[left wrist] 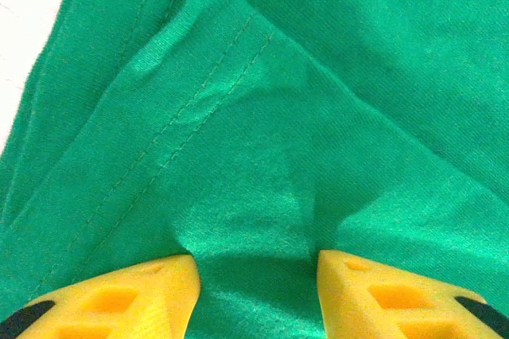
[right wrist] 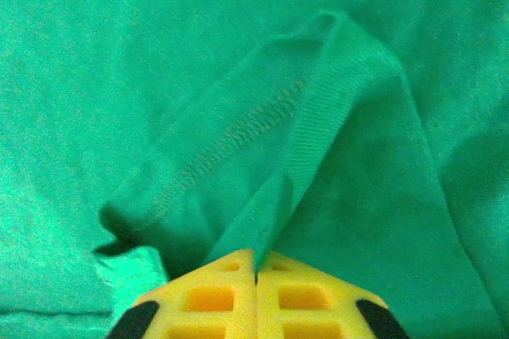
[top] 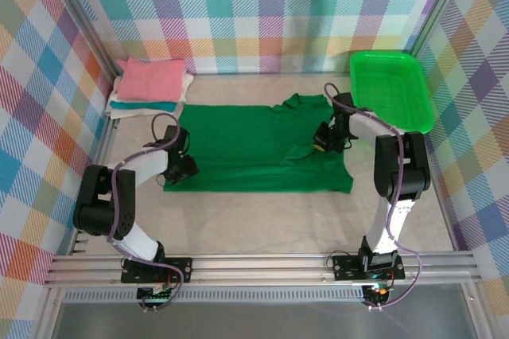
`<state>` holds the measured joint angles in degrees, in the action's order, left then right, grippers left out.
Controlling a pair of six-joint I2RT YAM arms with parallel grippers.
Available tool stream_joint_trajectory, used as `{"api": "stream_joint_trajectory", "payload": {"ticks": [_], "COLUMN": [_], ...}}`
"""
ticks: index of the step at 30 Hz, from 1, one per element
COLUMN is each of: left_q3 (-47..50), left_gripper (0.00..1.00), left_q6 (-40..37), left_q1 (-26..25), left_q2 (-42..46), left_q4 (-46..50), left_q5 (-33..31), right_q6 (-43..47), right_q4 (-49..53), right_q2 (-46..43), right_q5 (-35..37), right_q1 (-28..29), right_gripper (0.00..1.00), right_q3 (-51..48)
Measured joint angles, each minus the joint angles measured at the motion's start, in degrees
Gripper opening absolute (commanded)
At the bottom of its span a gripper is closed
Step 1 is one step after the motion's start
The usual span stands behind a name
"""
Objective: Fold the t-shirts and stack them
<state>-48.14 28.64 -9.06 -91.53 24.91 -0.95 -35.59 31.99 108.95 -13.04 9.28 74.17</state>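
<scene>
A dark green t-shirt (top: 254, 148) lies spread flat across the middle of the table, collar end toward the right. My left gripper (top: 181, 165) rests on its front left corner. In the left wrist view the left gripper (left wrist: 256, 263) is open, its yellow fingertips (left wrist: 159, 283) pressed onto the green t-shirt (left wrist: 262, 140), with a low bulge of cloth between them beside a stitched hem. My right gripper (top: 322, 142) is over the collar area. In the right wrist view the right gripper (right wrist: 255, 263) is shut on the ribbed collar edge (right wrist: 318, 132), lifting it into a ridge.
Folded shirts are stacked at the back left, pink (top: 151, 78) on top of white and teal (top: 143, 106). A bright green plastic basket (top: 391, 88) stands at the back right, close to the right arm. Checked walls enclose the table on three sides.
</scene>
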Motion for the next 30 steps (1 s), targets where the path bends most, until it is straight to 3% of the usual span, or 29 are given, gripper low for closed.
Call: {"api": "stream_joint_trajectory", "payload": {"ticks": [6, 7, 9, 14, 23, 30], "left_q3": [0.0, -0.1, -0.1, -0.5, -1.5, -4.2], "left_gripper": [0.47, 0.47, 0.47, 0.48, 0.48, 0.46], "left_q6": [0.0, 0.0, 0.0, 0.0, 0.2, 0.3], "left_q1": [0.0, 0.0, 0.0, 0.0, 0.1, 0.6], "left_q2": [0.0, 0.0, 0.0, 0.0, -0.1, -2.8], "left_q4": [0.0, 0.0, 0.1, 0.3, 0.9, 1.3], "left_q5": [0.0, 0.0, 0.0, 0.0, 0.0, 0.0], "right_q6": [-0.9, -1.1, -1.2, -1.2, 0.2, 1.6], "right_q4": [-0.3, -0.1, 0.2, 0.2, 0.2, -0.2], "right_q2": [0.0, 0.1, 0.7, 2.7, -1.3, -12.2], "right_q5": [0.0, 0.1, 0.1, 0.3, 2.5, 4.0], "right_q1": [0.2, 0.2, 0.2, 0.2, 1.0, 5.1], "right_gripper": [0.00, 0.03, 0.22, 0.30, 0.28, 0.14], "right_q3": [4.0, 4.7, 6.5, 9.5, 6.9, -6.0]}}
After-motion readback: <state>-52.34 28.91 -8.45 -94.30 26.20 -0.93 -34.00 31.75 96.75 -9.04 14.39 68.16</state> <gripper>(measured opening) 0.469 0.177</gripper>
